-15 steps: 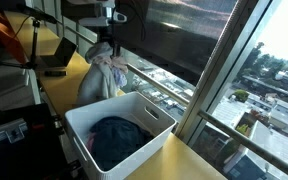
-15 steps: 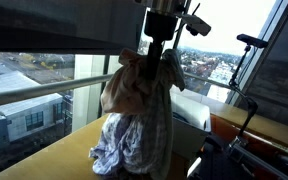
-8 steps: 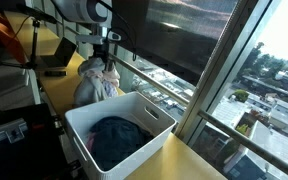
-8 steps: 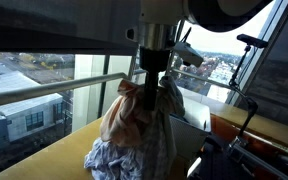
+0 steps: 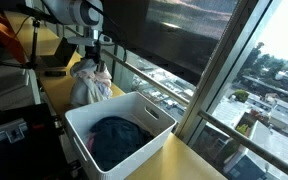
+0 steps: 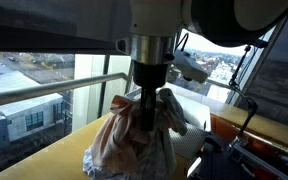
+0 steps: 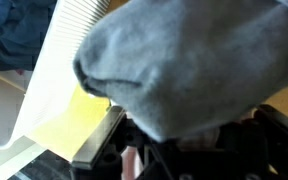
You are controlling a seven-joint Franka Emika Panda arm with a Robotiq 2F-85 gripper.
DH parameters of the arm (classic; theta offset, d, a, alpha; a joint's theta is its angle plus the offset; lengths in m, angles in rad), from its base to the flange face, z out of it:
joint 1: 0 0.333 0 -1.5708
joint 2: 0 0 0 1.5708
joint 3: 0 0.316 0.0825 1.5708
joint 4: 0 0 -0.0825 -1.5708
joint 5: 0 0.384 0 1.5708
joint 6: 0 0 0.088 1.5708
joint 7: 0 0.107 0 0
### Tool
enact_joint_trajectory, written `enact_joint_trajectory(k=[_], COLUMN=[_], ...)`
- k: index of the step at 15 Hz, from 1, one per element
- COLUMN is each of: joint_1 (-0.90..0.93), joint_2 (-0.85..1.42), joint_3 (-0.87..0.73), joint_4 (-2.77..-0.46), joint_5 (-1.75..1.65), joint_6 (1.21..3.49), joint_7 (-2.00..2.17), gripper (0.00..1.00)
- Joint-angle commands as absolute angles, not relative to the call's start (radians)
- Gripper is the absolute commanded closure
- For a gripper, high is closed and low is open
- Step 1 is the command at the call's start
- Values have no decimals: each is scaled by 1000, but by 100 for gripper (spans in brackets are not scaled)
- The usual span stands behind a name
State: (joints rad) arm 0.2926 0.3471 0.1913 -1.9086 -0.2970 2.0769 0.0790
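My gripper (image 5: 90,62) (image 6: 144,110) is shut on a bundle of light clothes, grey, beige and white (image 5: 88,88) (image 6: 129,145). The bundle hangs from the jaws and its lower part rests on the yellow table (image 5: 59,85), just beside the white basket (image 5: 144,108). In the wrist view the grey cloth (image 7: 204,60) fills most of the picture and hides the fingertips. The basket's white ribbed wall (image 7: 54,70) shows at the left there. A dark blue garment (image 5: 119,135) lies inside the basket.
A large window with a metal rail (image 5: 174,90) runs along the table's far side. A laptop (image 5: 56,58) and an orange item (image 5: 4,35) lie behind the arm. A tripod and black stand (image 6: 246,75) are near the table edge.
The gripper has moved down and away from the basket with the clothes. The bundle now sags onto the table beside the basket.
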Motion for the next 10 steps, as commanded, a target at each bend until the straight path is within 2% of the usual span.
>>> enact_joint_trajectory(k=[1, 6, 7, 8, 10], joint_1=[294, 291, 294, 298, 302], joint_2=[337, 366, 374, 384, 398], joint_3=[187, 187, 189, 189, 189], joint_4=[-1893, -1844, -1833, -1821, -1800], joint_5=[-295, -294, -294, -299, -307], joint_6=[2075, 2054, 2051, 2048, 2042], joint_7=[74, 34, 30, 26, 8], gripper=[100, 100, 75, 72, 59])
